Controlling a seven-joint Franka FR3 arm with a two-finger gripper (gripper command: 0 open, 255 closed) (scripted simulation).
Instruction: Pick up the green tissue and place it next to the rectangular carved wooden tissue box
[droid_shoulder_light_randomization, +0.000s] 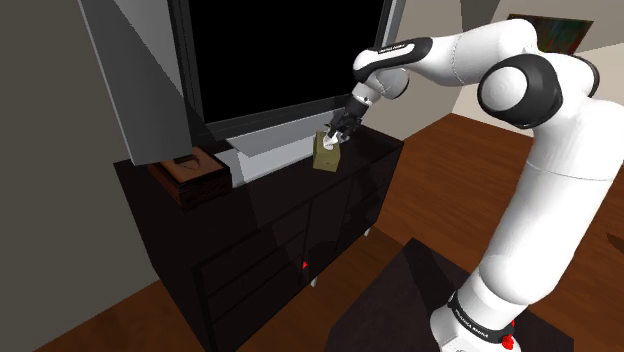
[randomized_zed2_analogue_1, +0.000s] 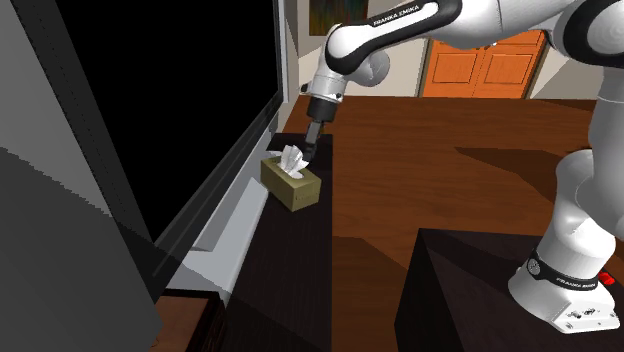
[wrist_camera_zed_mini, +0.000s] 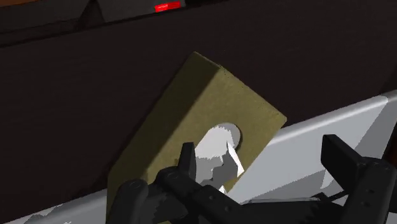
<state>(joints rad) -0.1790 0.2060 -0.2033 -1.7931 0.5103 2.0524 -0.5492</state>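
Note:
An olive-green tissue box (droid_shoulder_light_randomization: 326, 156) (randomized_zed2_analogue_1: 291, 186) (wrist_camera_zed_mini: 191, 127) with a white tissue (randomized_zed2_analogue_1: 292, 158) (wrist_camera_zed_mini: 219, 147) sticking out of its top stands on the dark cabinet (droid_shoulder_light_randomization: 262, 222). It sits close to the TV's grey base. My gripper (droid_shoulder_light_randomization: 339, 136) (randomized_zed2_analogue_1: 308, 150) (wrist_camera_zed_mini: 262, 154) hovers just over the box top, open, with one finger beside the tissue and neither finger clasping it. A brown carved wooden tissue box (droid_shoulder_light_randomization: 188, 175) rests at the cabinet's end, toward the shoulder view's left, well away from the gripper.
A large TV with a black screen (droid_shoulder_light_randomization: 285, 50) and grey frame (randomized_zed2_analogue_1: 225, 190) stands along the back of the cabinet, close behind the green box. My dark stand (droid_shoulder_light_randomization: 400, 300) is at the shoulder view's lower right, over a wooden floor (randomized_zed2_analogue_1: 480, 170).

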